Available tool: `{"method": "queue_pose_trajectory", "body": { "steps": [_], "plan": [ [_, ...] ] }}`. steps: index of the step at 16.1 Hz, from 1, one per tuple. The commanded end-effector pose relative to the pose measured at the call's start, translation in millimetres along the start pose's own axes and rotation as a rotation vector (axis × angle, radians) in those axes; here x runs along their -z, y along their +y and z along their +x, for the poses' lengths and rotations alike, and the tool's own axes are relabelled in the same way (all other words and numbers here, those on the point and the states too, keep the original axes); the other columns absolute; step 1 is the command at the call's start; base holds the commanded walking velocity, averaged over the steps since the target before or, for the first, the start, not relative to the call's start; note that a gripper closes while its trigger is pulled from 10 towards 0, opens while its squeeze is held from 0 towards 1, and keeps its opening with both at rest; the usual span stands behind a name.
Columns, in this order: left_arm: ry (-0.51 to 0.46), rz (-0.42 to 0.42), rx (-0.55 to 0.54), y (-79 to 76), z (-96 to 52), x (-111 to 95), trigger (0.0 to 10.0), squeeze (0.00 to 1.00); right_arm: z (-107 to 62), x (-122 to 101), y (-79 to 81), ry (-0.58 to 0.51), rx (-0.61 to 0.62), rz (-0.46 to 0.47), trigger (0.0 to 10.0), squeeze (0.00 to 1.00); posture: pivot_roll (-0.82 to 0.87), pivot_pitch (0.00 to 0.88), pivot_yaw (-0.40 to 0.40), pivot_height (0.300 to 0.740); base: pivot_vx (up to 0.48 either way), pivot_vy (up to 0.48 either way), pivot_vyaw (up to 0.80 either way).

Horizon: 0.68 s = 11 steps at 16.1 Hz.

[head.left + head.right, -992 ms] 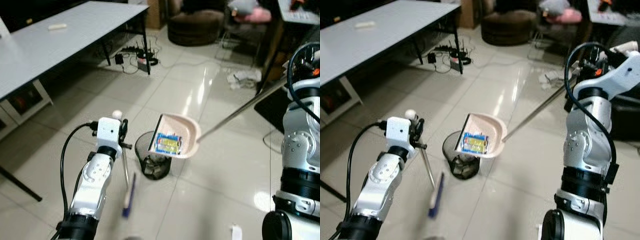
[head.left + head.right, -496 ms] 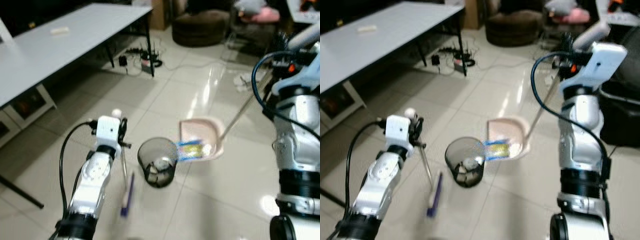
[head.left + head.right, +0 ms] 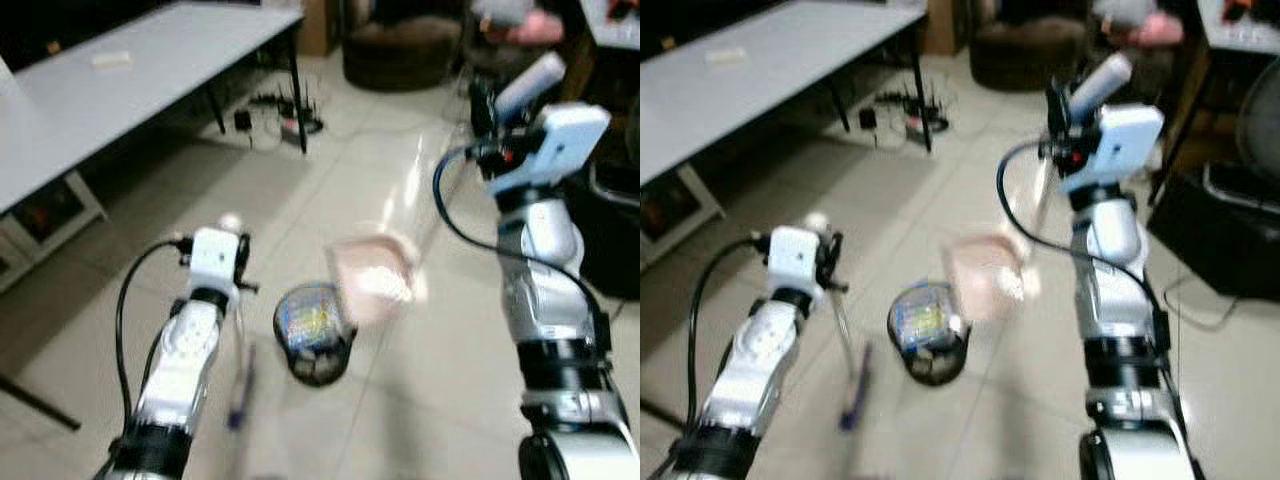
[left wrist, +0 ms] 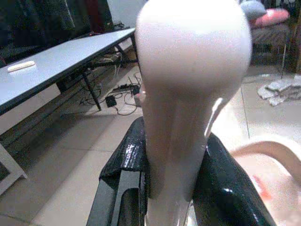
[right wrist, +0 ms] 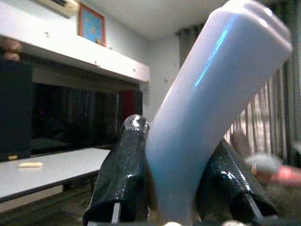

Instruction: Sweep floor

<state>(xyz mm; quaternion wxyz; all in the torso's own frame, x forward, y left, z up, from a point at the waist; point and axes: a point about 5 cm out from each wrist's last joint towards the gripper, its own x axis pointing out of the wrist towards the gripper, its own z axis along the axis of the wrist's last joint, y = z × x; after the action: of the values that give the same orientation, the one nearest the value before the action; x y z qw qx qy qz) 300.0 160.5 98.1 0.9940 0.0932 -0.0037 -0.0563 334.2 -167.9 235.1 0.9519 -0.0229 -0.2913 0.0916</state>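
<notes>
A black mesh bin (image 3: 316, 348) on the floor holds a colourful wrapper; the pink dustpan (image 3: 370, 280) hangs blurred beside its rim, right claw (image 5: 181, 188) clamped round its handle (image 5: 211, 103); left claw (image 4: 171, 188) grips the broom (image 3: 240, 385) handle; grey table (image 3: 120, 85) beyond.

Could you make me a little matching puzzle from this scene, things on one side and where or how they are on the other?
Things:
1. dustpan
2. wrapper
3. broom
4. grey table

States:
A. at the mouth of the black bin
B. head down on the floor tiles, held by the left gripper
C. off to the robot's left, with a small pale item on top
D. tipped up beside the bin, its handle in the right gripper

Pairs: 1-D, 2-A, 3-B, 4-C
</notes>
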Motion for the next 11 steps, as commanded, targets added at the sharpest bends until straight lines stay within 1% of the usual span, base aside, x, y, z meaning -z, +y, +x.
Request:
{"method": "queue_pose_trajectory", "body": {
  "steps": [1,3,6,7,9,11],
  "plan": [
    [-0.027,0.037,-0.035,11.1,2.0,-7,10.0,0.0,10.2,-15,15.4,-0.101,-0.065,-0.013,10.0,0.0,0.02,0.0,0.062,0.74,0.0,0.0,0.0],
    [-0.025,0.042,-0.037,11.4,1.9,-7,10.0,0.0,11.2,-14,17.3,-0.106,-0.066,-0.027,10.0,0.0,0.02,0.0,0.061,0.74,0.0,0.0,0.0],
    [-0.015,0.049,-0.04,11.6,2.1,-5,10.0,0.0,13.0,-22,11.4,-0.152,-0.027,-0.044,10.0,0.0,0.02,0.002,0.064,0.74,0.0,0.0,0.0],
    [-0.009,0.051,-0.035,10.5,2.4,-4,10.0,0.0,12.2,-26,4.5,-0.161,0.01,-0.064,10.0,0.0,0.02,0.002,0.066,0.74,0.0,0.0,0.0],
    [0.039,0.066,0.016,5.2,1.5,4,10.0,0.0,6.6,-30,-16.0,-0.15,0.114,-0.153,10.0,0.0,0.02,0.004,0.066,0.74,0.0,0.0,0.0],
    [0.063,0.073,0.067,2.9,-1.5,10,10.0,0.0,-2.3,-39,-35.0,-0.168,0.19,-0.176,10.0,0.0,0.01,0.003,0.068,0.74,0.0,0.0,0.0]
  ]
}}
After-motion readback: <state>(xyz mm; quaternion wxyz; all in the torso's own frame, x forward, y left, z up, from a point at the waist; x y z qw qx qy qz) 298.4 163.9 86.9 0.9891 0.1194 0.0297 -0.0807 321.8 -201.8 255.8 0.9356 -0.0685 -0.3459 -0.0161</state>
